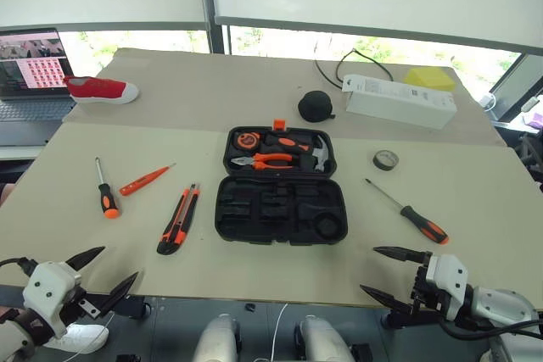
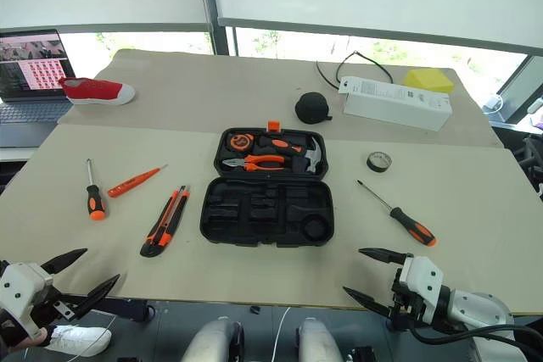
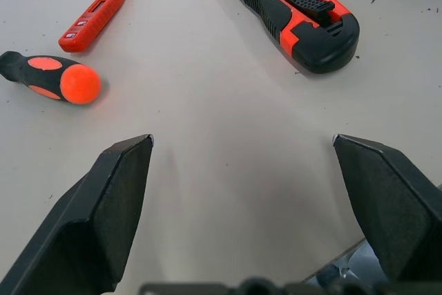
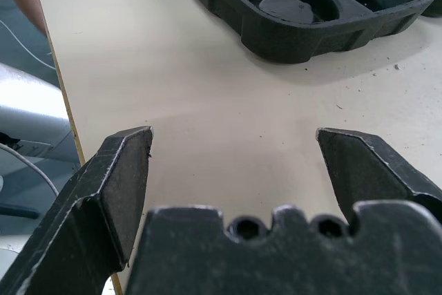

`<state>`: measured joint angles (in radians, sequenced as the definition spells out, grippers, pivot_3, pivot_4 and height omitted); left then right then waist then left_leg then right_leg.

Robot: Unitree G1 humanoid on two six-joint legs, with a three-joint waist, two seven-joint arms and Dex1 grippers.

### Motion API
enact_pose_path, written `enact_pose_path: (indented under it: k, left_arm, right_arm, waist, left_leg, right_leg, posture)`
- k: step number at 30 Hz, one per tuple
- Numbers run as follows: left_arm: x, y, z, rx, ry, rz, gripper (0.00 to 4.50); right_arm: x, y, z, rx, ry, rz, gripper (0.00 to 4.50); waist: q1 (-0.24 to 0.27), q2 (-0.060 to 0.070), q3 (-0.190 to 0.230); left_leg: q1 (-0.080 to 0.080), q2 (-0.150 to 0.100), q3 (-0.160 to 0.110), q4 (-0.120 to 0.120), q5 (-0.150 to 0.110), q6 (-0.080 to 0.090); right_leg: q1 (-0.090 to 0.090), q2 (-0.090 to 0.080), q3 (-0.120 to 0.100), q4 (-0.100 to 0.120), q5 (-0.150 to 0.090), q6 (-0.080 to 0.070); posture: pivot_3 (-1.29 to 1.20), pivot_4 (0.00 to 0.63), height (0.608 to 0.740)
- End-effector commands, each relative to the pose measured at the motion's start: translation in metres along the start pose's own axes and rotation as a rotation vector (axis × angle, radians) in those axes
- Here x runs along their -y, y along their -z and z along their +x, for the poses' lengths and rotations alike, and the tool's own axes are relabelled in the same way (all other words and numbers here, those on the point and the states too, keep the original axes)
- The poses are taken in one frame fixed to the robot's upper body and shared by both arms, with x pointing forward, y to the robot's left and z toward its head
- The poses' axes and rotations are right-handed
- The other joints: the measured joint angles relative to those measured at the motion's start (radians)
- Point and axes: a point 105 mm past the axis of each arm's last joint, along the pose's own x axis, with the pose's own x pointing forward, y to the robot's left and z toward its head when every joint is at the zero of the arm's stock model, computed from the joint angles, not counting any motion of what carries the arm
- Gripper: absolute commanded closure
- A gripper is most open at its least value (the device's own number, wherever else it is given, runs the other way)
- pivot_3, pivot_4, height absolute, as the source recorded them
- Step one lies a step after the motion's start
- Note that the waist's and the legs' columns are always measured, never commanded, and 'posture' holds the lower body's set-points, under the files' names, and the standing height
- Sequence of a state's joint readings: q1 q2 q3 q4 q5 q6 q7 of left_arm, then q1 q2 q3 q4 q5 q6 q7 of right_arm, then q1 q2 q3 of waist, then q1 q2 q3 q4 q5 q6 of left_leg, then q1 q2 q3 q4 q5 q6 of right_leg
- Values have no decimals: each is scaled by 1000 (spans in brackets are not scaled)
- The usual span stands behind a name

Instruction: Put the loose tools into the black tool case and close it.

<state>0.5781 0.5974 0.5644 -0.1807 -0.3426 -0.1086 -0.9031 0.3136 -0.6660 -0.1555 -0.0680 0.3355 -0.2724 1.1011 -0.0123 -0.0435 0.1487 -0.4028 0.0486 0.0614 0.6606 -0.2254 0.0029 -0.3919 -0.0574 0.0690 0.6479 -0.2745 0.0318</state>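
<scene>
The beige table (image 1: 475, 201) carries everything, and the black tool case (image 1: 280, 209) lies open flat at its middle; all places below are given from that case. Its far half holds pliers, a hammer and a tape measure in orange and black, with a small orange latch at the far edge, while its near half shows empty moulded slots.

Beyond the case to the right rests a long white box (image 1: 399, 101) with a yellow pad (image 1: 429, 79) behind it. Far off to the left, past the table's far corner, stands an open laptop (image 1: 32, 69), and a red shoe (image 1: 101, 89) lies just beside it on the table. A small round black pouch (image 1: 315, 106) sits just beyond the case's far edge.

Left of the case lies the orange-black utility knife (image 1: 179, 219), close by. Further left is the thin orange tester screwdriver (image 1: 146, 180), then a black-and-orange-handled screwdriver (image 1: 104, 190). Right of the case lies the second screwdriver (image 1: 410, 214), and the small dark tape roll (image 1: 385, 159) sits to the right near the case's far half.

The left gripper (image 1: 106, 273) hovers at the table's near edge, left of the case, fingers spread wide and empty. The right gripper (image 1: 384, 273) hovers at the near edge right of the case, likewise spread and holding nothing.
</scene>
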Motion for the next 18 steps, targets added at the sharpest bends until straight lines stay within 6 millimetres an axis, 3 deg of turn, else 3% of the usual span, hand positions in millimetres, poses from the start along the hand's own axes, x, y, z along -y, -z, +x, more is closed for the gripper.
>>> enact_pose_path:
  k: [1, 4, 10, 13, 18]
  left_arm:
    - [-17, -1, -8, 59, -128, -112, 18]
    - [-51, 10, -39, 148, -438, -376, 18]
    - [-70, 43, -79, 106, -727, -623, 18]
    - [-72, 46, -80, 90, -711, -736, 18]
    - [-84, 12, -59, 93, -582, -748, 18]
  right_arm:
    - [5, -26, 15, 134, 18, -37, 97]
    - [8, -72, 37, 365, 15, -41, 97]
    - [4, -106, 46, 520, -45, -15, 97]
    - [2, -118, 50, 557, -62, -26, 97]
    - [5, -136, 58, 596, -73, -53, 97]
  waist:
    - [0, 0, 0]
    - [-19, 0, 0]
    - [-14, -2, -1]
    - [-2, -4, -1]
    - [1, -5, -2]
  left_leg:
    - [0, 0, 0, 0, 0, 0]
    - [2, 3, -2, 0, 0, 0]
    - [3, 1, -5, 0, -1, 0]
    - [3, 0, -5, 0, -1, 1]
    - [5, 2, -5, 0, -1, 0]
  right_leg:
    - [0, 0, 0, 0, 0, 0]
    - [0, 2, 1, 1, 0, 0]
    - [2, 0, -1, 1, 0, 1]
    - [2, -1, -1, 0, 1, 2]
    - [1, -1, -3, 1, 0, -1]
  posture:
    - [0, 150, 740]
    - [0, 150, 740]
    - [0, 150, 740]
    - [0, 150, 740]
    - [0, 150, 740]
